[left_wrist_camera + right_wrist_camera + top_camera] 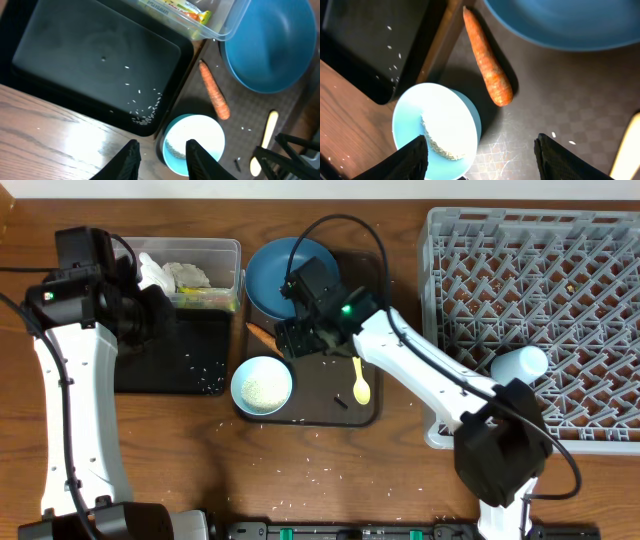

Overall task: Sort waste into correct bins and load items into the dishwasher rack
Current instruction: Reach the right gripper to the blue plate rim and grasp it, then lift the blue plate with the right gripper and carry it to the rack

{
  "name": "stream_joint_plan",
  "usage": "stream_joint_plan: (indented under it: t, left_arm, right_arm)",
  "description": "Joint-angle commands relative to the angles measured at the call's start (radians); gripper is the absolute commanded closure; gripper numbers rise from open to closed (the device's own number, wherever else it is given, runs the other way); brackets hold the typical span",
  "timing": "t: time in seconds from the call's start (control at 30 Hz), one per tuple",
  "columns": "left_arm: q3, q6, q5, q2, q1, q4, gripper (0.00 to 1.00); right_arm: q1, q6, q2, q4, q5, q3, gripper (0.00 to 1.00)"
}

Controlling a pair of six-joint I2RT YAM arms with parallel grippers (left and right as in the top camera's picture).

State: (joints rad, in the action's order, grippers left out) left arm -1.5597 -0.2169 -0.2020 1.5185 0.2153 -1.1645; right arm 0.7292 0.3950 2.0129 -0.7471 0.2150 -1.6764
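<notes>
Two grippers, both empty. The right gripper [487,161] hangs over the brown serving tray [560,115] with its jaws spread wide. The carrot piece [487,65] lies slantwise just beyond it, between the dark blue plate [570,20] and the small bowl [437,132] of rice. The left gripper [162,159] is partly open above the black tray [90,65].

Judged step: pick up the carrot for binning. The wrist should centre over the carrot's middle and close across its width. The near finger must stay clear of the bowl, or rice may spill.
</notes>
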Motion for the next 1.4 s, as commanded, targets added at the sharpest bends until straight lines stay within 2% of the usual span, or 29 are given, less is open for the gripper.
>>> stream_joint_plan:
  t: [0.0,0.23,0.47,0.83,0.97,1.13,1.37]
  left_arm:
    - [0.004,-0.009,0.039,-0.01,0.004,-0.006,0.66]
    - [0.017,-0.009,0.027,-0.009,-0.032,-0.017,0.65]
    - [0.107,-0.009,0.039,-0.009,-0.109,0.019,0.66]
    - [0.148,-0.025,0.034,-0.009,-0.11,0.052,0.65]
    - [0.148,-0.024,0.035,-0.009,-0.11,0.05,0.65]
    - [0.148,-0.024,0.035,-0.009,-0.11,0.051,0.64]
    - [0.149,-0.024,0.035,-0.009,-0.11,0.05,0.64]
  right_arm:
    - [0.014,0.017,0.019,0.0,-0.005,-0.01,0.34]
    - [0.011,0.02,0.027,0.001,-0.039,-0.01,0.34]
    - [-0.003,0.024,0.034,0.019,-0.072,-0.01,0.36]
    - [-0.064,0.082,0.077,0.244,-0.466,-0.01,0.37]
    - [-0.146,0.143,0.137,0.302,-0.414,-0.01,0.39]
    - [-0.239,0.185,0.234,0.393,-0.177,-0.01,0.44]
    - [-0.271,0.256,0.332,0.531,-0.026,-0.01,0.44]
